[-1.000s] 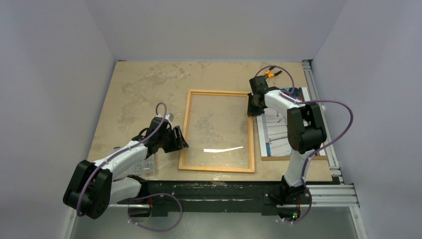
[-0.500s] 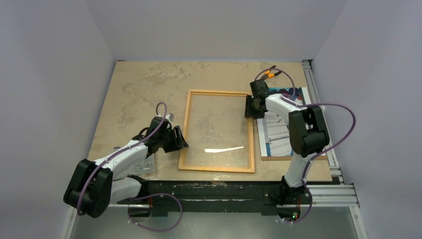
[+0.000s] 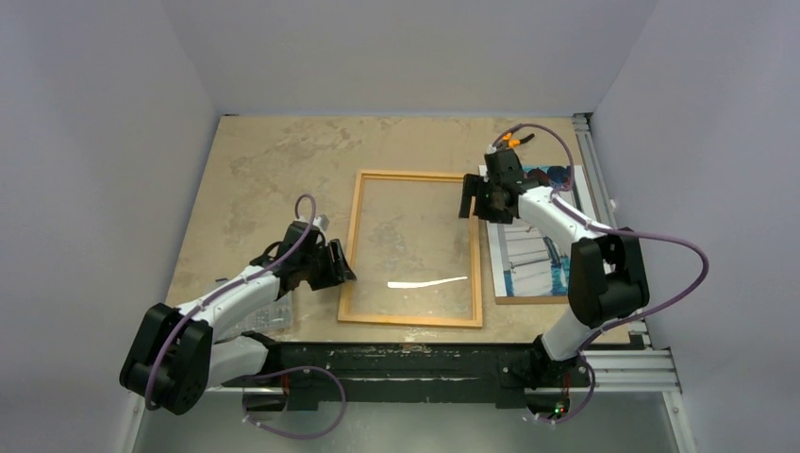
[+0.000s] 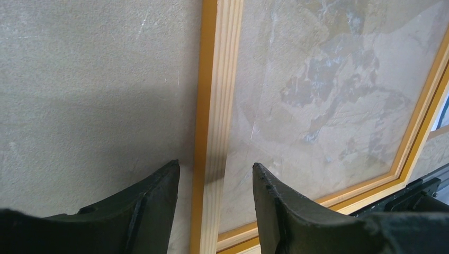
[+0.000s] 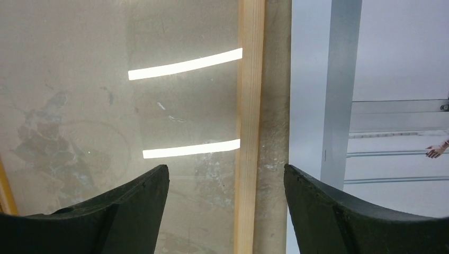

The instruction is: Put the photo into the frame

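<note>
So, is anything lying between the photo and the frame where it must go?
Nothing visible lies between them. The photo rests just right of the frame, with a bare strip of table between. Only the open right claw hangs over the frame's right rail.

frame flat on table, photo beside it, right claw seemingly open

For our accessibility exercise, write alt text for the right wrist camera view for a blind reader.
The open right end effector straddles the frame's pale wooden rail without touching it. Glass with two bright glare streaks lies on the picture's left, the photo's pale steps on its right.
</note>
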Controlling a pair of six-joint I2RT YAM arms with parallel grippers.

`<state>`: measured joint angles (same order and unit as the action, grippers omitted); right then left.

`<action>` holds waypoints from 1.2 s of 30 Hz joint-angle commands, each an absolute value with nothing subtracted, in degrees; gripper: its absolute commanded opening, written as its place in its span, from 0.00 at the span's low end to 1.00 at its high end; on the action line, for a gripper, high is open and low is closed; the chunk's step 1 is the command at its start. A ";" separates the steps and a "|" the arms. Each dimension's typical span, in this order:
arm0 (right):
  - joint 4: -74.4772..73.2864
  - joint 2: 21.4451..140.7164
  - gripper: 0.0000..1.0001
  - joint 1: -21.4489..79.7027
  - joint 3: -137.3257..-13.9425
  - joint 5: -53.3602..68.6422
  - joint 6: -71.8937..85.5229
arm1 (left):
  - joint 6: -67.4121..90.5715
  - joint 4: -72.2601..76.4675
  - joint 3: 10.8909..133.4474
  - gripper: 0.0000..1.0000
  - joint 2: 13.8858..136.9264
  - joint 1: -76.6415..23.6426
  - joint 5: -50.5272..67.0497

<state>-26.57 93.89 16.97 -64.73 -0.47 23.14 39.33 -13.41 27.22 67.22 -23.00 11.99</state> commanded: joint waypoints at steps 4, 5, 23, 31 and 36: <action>-28.20 93.04 0.79 16.96 -66.08 -2.14 23.93 | 37.63 -17.16 27.77 0.49 66.64 -22.94 10.11; -28.62 93.66 0.79 16.95 -66.57 -2.12 23.84 | 37.62 -17.16 27.73 0.48 66.57 -22.94 10.05; -23.36 102.92 0.75 18.14 -67.08 6.65 27.32 | 39.49 -13.80 27.36 0.42 69.12 -22.94 11.99; -22.88 106.46 0.74 18.24 -70.93 8.72 28.45 | 39.55 -13.92 30.47 0.42 72.25 -22.85 11.96; -22.33 107.23 0.75 18.28 -71.49 9.31 29.19 | 39.17 -14.27 32.59 0.43 74.68 -22.72 10.75</action>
